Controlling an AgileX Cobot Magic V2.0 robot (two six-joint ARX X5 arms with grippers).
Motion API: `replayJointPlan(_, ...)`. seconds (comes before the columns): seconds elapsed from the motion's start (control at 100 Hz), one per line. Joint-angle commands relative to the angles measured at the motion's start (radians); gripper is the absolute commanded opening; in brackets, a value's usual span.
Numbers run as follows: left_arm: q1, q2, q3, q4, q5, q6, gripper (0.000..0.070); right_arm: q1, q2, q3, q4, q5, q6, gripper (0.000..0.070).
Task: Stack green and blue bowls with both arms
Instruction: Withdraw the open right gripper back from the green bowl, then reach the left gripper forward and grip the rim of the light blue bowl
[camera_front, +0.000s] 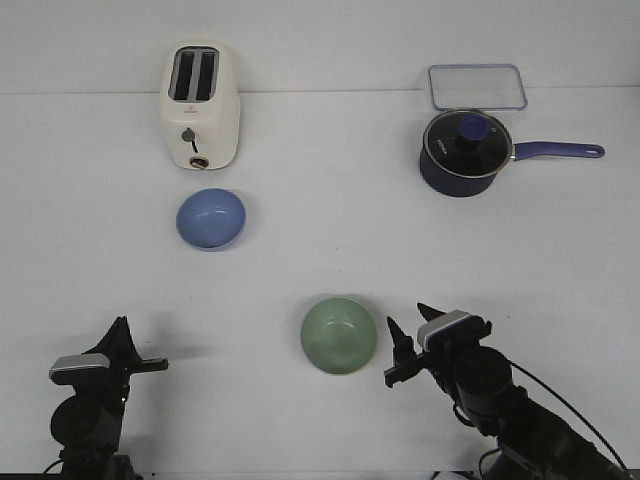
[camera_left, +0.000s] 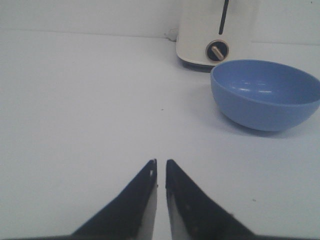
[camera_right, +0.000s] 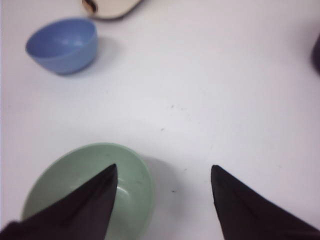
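Landmark: toaster (camera_front: 201, 105), upright at the table's (camera_front: 320, 260) far left.
Blue bowl (camera_front: 211, 218): just in front of the toaster, apart from it, upright and empty.
Green bowl (camera_front: 340, 335): well nearer the robot and to the right of the toaster, upright, empty, apart from the blue bowl.
Left gripper (camera_left: 160, 167): near left edge, well in front of the toaster; jaws almost together, holding nothing.
Right gripper (camera_right: 164, 172): just right of the green bowl; jaws spread wide, holding nothing, both fingers clear of the bowl's rim.
Saucepan (camera_front: 462, 152): far right of the toaster, lid on, handle pointing right.
Clear container (camera_front: 477, 86): just behind the saucepan.
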Motion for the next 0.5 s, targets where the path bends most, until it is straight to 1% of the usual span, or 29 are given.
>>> replayJointPlan(0.0, 0.002, -0.002, -0.020, 0.029, -0.002, 0.000, 0.0014, 0.039, -0.046, -0.045, 0.032, 0.037, 0.005, 0.0387)
replayJointPlan(0.06, 0.002, -0.002, -0.020, 0.038, -0.001, -0.020, 0.0014, 0.063, -0.084, -0.087, 0.056, 0.067, 0.001, 0.0387)
replayJointPlan(0.16, 0.002, -0.002, -0.020, 0.032, -0.001, -0.143, 0.0014, 0.085, -0.127, -0.125, 0.060, 0.106, 0.002, 0.0387)
replayJointPlan(0.2, 0.002, -0.002, -0.020, 0.030, -0.001, -0.198, 0.0014, 0.088, -0.135, -0.130, 0.058, 0.108, 0.000, 0.0387)
replayJointPlan(0.25, 0.002, -0.002, -0.020, 0.033, -0.001, -0.246, 0.0014, 0.088, -0.138, -0.134, 0.059, 0.107, -0.008, 0.0387)
replayJointPlan(0.28, 0.002, -0.002, -0.020, 0.036, -0.001, -0.261, 0.0014, 0.088, -0.140, -0.134, 0.059, 0.108, -0.010, 0.0387)
replayJointPlan(0.36, 0.002, -0.002, -0.020, 0.044, -0.001, -0.269, 0.0013, 0.088, -0.141, -0.134, 0.061, 0.107, -0.010, 0.0387)
replayJointPlan(0.41, 0.002, -0.002, -0.020, 0.058, 0.002, -0.307, 0.0010, 0.088, -0.141, -0.134, 0.066, 0.107, -0.010, 0.0387)
replayJointPlan(0.44, 0.002, -0.002, -0.013, 0.065, 0.022, -0.334, 0.0010, 0.088, -0.141, -0.134, 0.067, 0.107, -0.010, 0.0387)
replayJointPlan(0.49, 0.002, 0.000, 0.013, 0.064, 0.057, -0.356, 0.0011, 0.088, -0.141, -0.134, 0.067, 0.108, -0.010, 0.0387)
